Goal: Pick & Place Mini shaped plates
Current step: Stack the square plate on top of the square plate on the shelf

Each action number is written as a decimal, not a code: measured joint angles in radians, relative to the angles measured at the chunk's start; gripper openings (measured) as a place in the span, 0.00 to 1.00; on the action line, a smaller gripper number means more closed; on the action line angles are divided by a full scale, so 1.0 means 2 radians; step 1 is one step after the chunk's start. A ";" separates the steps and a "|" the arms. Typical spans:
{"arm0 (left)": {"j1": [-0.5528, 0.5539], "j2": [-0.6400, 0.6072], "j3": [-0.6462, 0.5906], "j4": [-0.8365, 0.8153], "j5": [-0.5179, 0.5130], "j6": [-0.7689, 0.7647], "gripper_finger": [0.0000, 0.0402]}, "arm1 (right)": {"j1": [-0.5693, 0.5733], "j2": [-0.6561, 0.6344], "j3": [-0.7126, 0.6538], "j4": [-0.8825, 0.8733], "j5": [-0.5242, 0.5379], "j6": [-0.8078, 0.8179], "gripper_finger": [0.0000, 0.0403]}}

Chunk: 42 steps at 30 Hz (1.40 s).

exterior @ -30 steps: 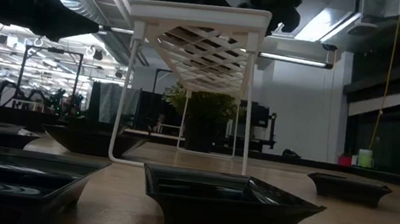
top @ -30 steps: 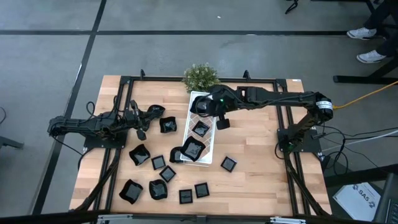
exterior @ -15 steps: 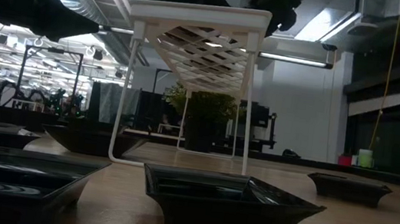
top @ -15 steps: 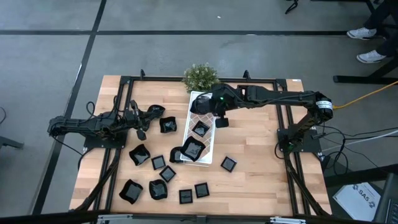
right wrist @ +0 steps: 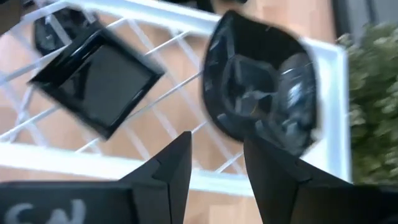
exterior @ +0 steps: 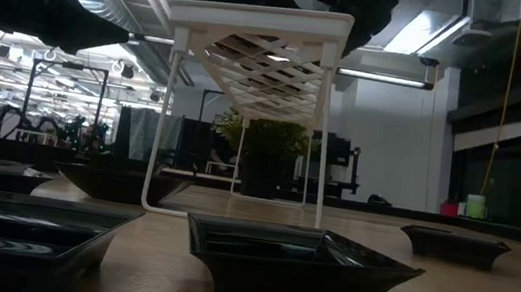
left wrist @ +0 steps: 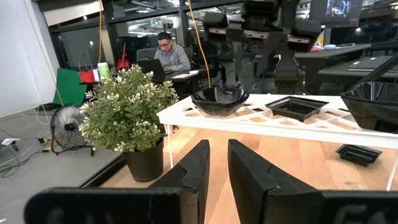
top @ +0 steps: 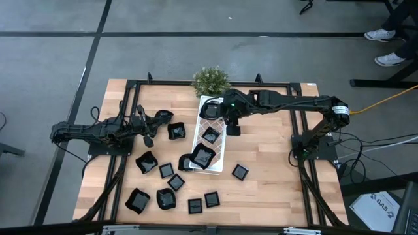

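Black glossy mini plates [top: 168, 184] are scattered over my wooden worktop [top: 268, 163], mostly on the left and near half, with one square plate [top: 240, 172] alone to the right of the white tray [top: 220, 152]. That tray stands on thin legs mid-worktop, its far end just beside the potted plant [top: 210, 79]. On its lattice I see three plates: a round bowl-like plate [top: 210, 109] at the far end near the tray's end rail, a small square plate [top: 210, 135] in the middle, and a larger wavy plate [top: 203, 155] at the near end, reaching the left rim. My right gripper [top: 232, 124] hangs over the tray's right edge, beside the bowl and apart from it; in the right wrist view its fingers [right wrist: 168, 165] are spread with nothing between them, bowl and square plate below. My left gripper [top: 149, 134] is held high at the left, near a plate [top: 176, 130] and the tray's left side; its fingers [left wrist: 199, 171] are slightly apart and hold nothing. Bare wood lies right of the tray. The near edge is crowded with plates.
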 joint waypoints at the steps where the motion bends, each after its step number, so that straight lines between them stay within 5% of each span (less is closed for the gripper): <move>1: 0.000 0.000 0.000 0.000 0.000 0.000 0.13 | 0.002 0.000 0.000 -0.007 -0.006 0.003 0.36; 24: 0.000 0.000 0.000 0.000 0.000 0.000 0.14 | 0.141 0.000 0.000 -0.073 -0.013 0.095 0.37; 42: 0.000 0.000 0.000 0.000 0.000 0.000 0.13 | 0.279 0.000 0.000 -0.174 0.136 0.229 0.37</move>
